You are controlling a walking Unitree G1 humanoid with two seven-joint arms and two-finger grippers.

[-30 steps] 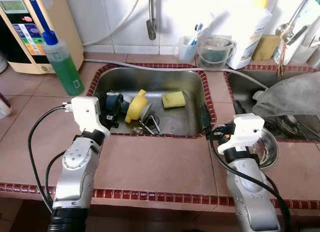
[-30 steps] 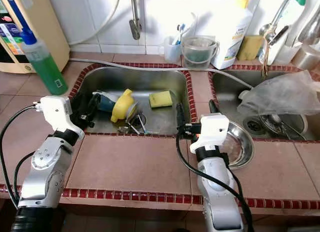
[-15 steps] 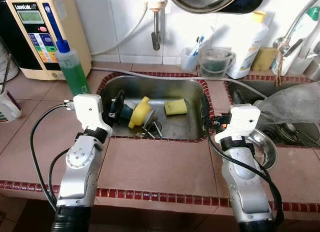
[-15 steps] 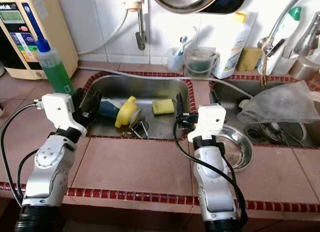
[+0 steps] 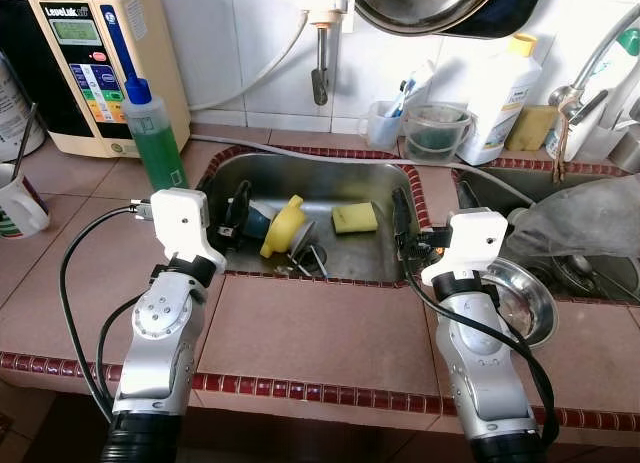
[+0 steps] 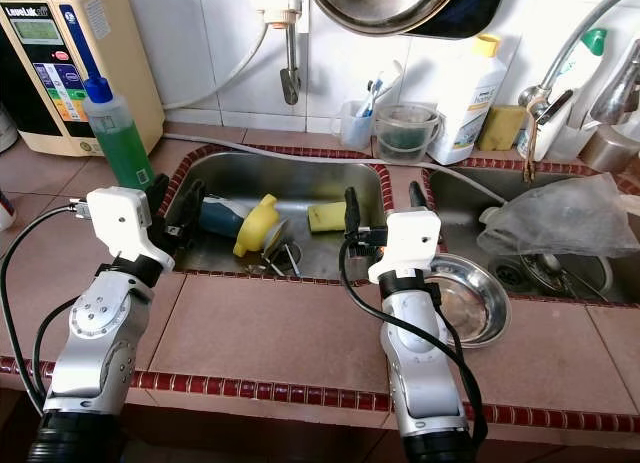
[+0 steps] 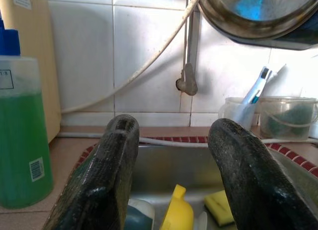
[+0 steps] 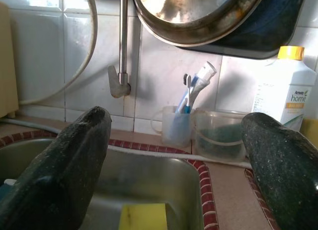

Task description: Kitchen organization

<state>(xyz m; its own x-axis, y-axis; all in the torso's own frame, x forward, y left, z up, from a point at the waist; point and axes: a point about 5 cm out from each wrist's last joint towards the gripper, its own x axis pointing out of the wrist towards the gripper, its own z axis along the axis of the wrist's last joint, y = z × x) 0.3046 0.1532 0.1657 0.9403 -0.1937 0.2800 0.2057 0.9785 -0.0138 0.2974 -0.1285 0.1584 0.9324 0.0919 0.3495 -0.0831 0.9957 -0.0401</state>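
Observation:
A small steel sink (image 5: pixel 385 188) is set in the tiled counter. In it lie a blue container with a yellow cap (image 5: pixel 283 226), a yellow sponge (image 5: pixel 354 218) and some metal cutlery (image 5: pixel 305 258). My left gripper (image 5: pixel 228 211) stands open over the sink's left edge, just left of the blue container, with nothing between its fingers (image 7: pixel 117 175). My right gripper (image 5: pixel 432 205) is open too, and its fingers (image 8: pixel 69 170) straddle the tiled divider at the sink's right edge. A steel bowl (image 5: pixel 520 301) rests beside the right arm.
A green soap bottle (image 5: pixel 155 138) and a beige water machine (image 5: pixel 95 53) stand back left, a mug (image 5: pixel 22 201) far left. Behind the sink are a toothbrush cup (image 5: pixel 383 125), a clear tub (image 5: pixel 432 131) and a white bottle (image 5: pixel 500 88). A pan (image 5: pixel 430 3) hangs above. A plastic bag (image 5: pixel 585 218) covers the right sink.
The whole picture has slid down as the camera tilted up, bringing the wall and the pan into view. Both grippers have risen slightly and stay open.

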